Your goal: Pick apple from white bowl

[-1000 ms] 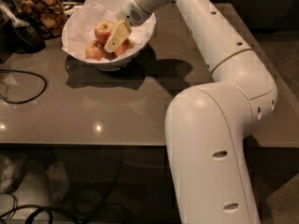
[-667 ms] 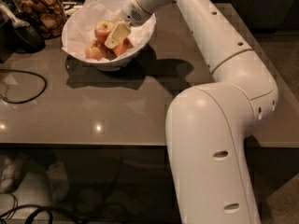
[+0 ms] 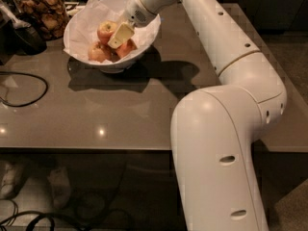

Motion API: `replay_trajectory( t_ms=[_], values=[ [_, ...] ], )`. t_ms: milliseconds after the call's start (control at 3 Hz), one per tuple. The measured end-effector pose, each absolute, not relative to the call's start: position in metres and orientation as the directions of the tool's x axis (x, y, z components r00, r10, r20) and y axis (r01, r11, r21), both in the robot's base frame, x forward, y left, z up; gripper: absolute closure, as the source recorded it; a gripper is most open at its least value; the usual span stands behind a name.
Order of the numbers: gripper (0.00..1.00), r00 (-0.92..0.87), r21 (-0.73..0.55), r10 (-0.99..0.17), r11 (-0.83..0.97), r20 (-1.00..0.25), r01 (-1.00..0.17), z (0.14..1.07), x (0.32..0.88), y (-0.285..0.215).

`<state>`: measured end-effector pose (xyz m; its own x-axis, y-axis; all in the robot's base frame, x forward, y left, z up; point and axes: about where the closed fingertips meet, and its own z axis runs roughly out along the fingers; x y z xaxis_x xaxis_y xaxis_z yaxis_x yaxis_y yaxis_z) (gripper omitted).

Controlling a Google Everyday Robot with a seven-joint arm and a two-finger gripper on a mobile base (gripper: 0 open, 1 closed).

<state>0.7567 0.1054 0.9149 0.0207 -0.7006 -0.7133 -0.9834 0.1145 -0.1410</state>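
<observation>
The gripper sits inside the white bowl, reaching down from the far side of the table with its cream-coloured tip low among the fruit. From this angle I cannot tell how far it is open, nor whether it has hold of anything. The apple, red at its sides with a yellowish patch on top, lies toward the far side of the bowl, just beside the gripper's tip on the side nearer the table's left edge; whether the two touch cannot be made out. Two paler apples lie closer to the near rim of the bowl: one toward the left edge and another just under the gripper's tip. Crumpled white paper lines the bowl and rises above its rim. The bowl stands on the grey-brown table close to the far left corner, casting a dark shadow on the surface toward the near edge. At that far left corner, beside the bowl, stands a glass jar of brown snacks, with a dark object next to it toward the left edge. A black cable loops along the left edge, well apart from the bowl. The white arm rises from the near right corner and stretches across the table's right half toward the bowl.
</observation>
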Motion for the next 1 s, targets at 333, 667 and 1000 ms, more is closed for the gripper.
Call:
replay_trajectory(
  t_ms=[333, 667, 1000],
  values=[
    [1.00, 0.021, -0.141, -0.701, 0.115, -0.713, -0.983, 0.915, 0.757, 0.105],
    [1.00, 0.033, -0.179, -0.700, 0.136, -0.713, -0.974, 0.940, 0.752, 0.105],
    [1.00, 0.044, -0.206, -0.691, 0.154, -0.721, -0.966, 0.963, 0.746, 0.105]
  ],
)
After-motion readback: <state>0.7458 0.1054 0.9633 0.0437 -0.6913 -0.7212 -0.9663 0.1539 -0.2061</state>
